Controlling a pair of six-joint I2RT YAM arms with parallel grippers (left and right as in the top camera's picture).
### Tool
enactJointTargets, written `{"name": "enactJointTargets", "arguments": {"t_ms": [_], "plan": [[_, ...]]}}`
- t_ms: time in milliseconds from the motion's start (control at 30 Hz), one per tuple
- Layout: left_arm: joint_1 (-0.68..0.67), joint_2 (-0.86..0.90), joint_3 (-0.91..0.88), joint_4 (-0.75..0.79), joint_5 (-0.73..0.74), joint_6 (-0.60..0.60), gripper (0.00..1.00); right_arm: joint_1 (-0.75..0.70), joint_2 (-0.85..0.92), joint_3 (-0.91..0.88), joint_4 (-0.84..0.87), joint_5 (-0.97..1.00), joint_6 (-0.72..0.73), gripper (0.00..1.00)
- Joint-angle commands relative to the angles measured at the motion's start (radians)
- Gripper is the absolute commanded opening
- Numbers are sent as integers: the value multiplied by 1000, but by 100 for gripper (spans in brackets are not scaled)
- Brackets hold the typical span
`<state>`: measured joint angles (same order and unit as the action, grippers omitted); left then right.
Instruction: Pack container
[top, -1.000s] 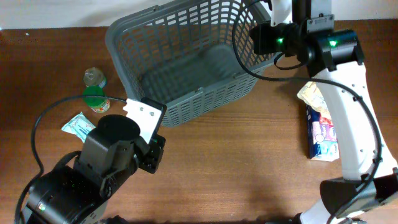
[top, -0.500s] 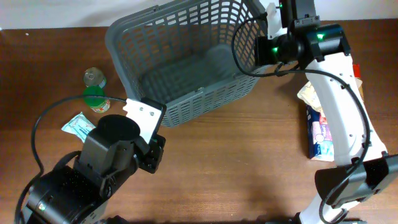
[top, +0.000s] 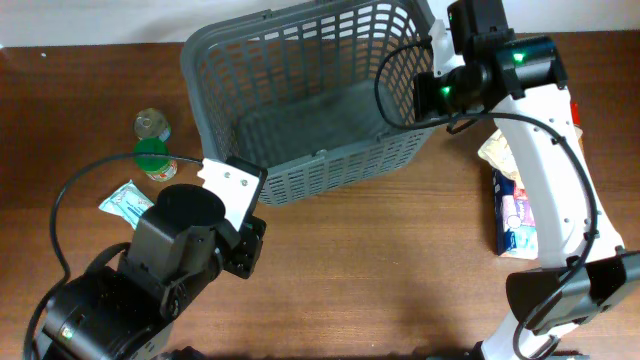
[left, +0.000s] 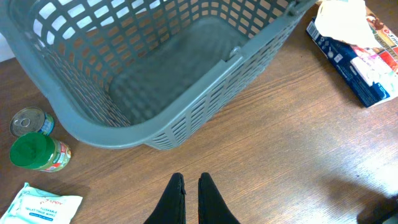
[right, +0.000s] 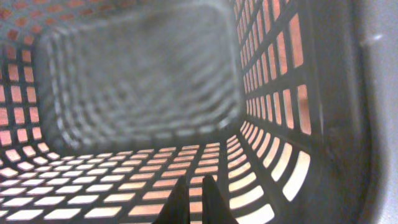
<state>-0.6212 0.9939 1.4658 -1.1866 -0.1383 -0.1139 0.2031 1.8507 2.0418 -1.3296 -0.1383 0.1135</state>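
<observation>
The container (top: 310, 95) sits toward the back of the wooden table (top: 400, 270). It's a big grey lattice basket, turned a bit askew, and there's just the one. The right gripper (right: 194, 194) is poked down inside its right end. Its fingers are closed to a sliver right by the slotted wall, and I honestly can't tell if they're touching it. The left gripper (left: 189, 196) hangs over bare wood just in front of the container's near wall, fingers also pinched narrow with nothing between them. Off the container's left end there are three things: a silver-topped tin (top: 152, 124), a green-lidded jar (top: 152, 158) right next to it, and a white wipes packet (top: 125, 200) a little further out toward the front. Off the right end there are three: a blue box (top: 515, 215), a red-orange package beside it and a pale crinkly bag (top: 497, 150) resting on the box's far end. That makes six loose items, all outside the container. The white right arm (top: 545, 170) runs straight over the box and bag in the overhead view, and its black cable loops over the container's right rim. The bulky left arm (top: 150, 270) hides the table in front of the container's left corner.
</observation>
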Motion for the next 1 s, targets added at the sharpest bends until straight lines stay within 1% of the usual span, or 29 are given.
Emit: {"name": "enactJointTargets", "arguments": {"t_ms": [0, 300, 500, 600, 667, 867, 967], "plan": [[5, 0, -3, -3, 2, -9, 2, 7, -6, 26, -48, 20, 35, 4], [5, 0, -3, -2, -1, -10, 2, 7, -29, 26, -188, 11, 81, 4], [5, 0, -3, -2, -6, -14, 2, 9, -97, 26, -183, 12, 87, 4], [5, 0, -3, -3, -50, -66, 2, 9, -142, 28, -174, 17, 87, 4], [4, 0, -3, -3, -61, -74, 2, 9, -178, 28, -164, 29, 86, 4], [8, 0, -3, -3, -81, -108, 2, 9, -262, 28, -143, 127, 87, 4], [10, 0, -3, -6, -141, -159, 2, -3, -272, 27, -134, 170, 87, 4]]}}
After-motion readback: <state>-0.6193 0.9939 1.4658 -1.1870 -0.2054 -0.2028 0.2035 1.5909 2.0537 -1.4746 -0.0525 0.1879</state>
